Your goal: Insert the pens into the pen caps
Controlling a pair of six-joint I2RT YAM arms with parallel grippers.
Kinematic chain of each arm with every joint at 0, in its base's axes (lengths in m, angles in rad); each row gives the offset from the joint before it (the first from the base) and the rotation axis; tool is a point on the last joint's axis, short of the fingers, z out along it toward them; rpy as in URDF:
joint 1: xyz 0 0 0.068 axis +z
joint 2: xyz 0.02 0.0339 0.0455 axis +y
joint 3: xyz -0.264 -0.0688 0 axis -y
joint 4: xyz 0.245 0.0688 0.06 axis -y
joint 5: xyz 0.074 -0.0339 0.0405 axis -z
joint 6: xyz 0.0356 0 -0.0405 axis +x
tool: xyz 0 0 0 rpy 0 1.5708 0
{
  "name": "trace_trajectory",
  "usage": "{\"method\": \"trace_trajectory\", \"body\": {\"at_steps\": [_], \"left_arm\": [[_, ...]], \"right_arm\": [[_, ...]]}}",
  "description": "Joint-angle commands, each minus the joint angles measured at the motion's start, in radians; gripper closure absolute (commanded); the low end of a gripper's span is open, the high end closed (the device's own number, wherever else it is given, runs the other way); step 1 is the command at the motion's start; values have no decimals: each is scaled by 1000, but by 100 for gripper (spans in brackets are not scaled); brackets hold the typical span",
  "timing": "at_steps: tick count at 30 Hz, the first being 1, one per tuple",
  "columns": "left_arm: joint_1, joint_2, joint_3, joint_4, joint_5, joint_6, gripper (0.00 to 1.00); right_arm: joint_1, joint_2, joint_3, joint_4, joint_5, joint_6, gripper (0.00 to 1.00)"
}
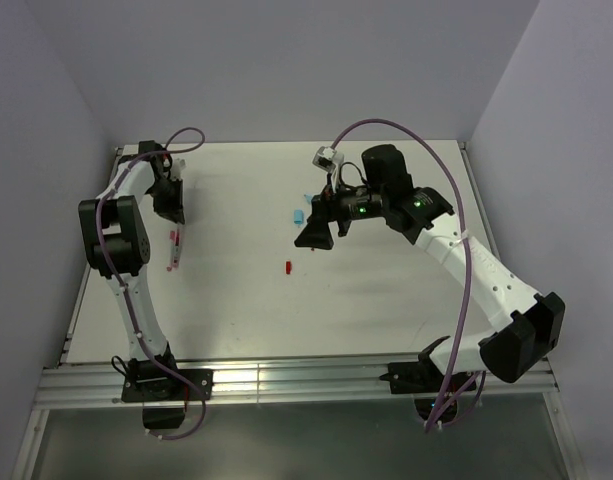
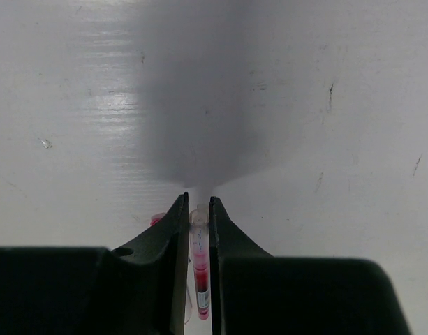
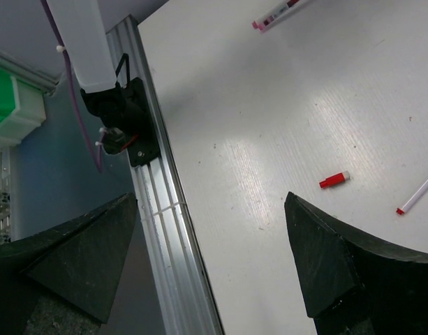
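Top view, left pincer [image 1: 170,205]: at the upper left of the desk [image 1: 386,300], jaws drawn close together. What they hold is a clear pen with red inside.
Top view, pens [image 1: 173,250]: they lie flat just below that pincer in the frame, one of them held in its jaws.
Top view, caps: the light blue cap [image 1: 299,215] and the red cap [image 1: 287,267] lie apart near the middle, both free on the desk.
Top view, right pincer [image 1: 314,235]: just right of the two caps, I judge in order to take one.
Left wrist view, left pincer [image 2: 198,209]: clamped on the held pen [image 2: 200,269], which has a clear barrel with red inside. The pen lies nearly flat, held by its end, so it can be set down beside the other pen.
Right wrist view, right pincer [image 3: 210,209]: jaws wide apart, with nothing between them.
Right wrist view, red cap [image 3: 334,181]: flat at the middle right, above the right jaw in the frame and not between the jaws.
Right wrist view, other pens: one of the top-edge pens is held in the left pincer; the right-edge pen [image 3: 417,201] lies untouched.
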Motion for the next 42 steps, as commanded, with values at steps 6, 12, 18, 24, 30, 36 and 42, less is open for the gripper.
{"method": "trace_trajectory", "body": {"at_steps": [6, 12, 18, 24, 30, 36, 42], "left_arm": [[-3, 7, -11, 27, -28, -21, 94], [-3, 16, -22, 32, -48, -20, 93], [-3, 18, -26, 41, -59, -26, 87], [-5, 26, -10, 37, -89, -32, 80], [-5, 21, 65, -2, -80, -32, 64], [-5, 9, 229, -58, -94, -70, 63], [-34, -176, 390, 18, -24, -14, 63]], "right_arm": [[-7, 18, 7, 5, -10, -17, 6], [-7, 20, 7, 4, -10, -17, 6], [-6, 20, 8, 2, -8, -17, 6], [-7, 21, 7, 1, -5, -17, 6], [-7, 16, 8, -1, -2, -17, 6], [-8, 0, 8, -2, 41, -17, 6], [-29, 19, 12, -5, 184, -17, 11]]}}
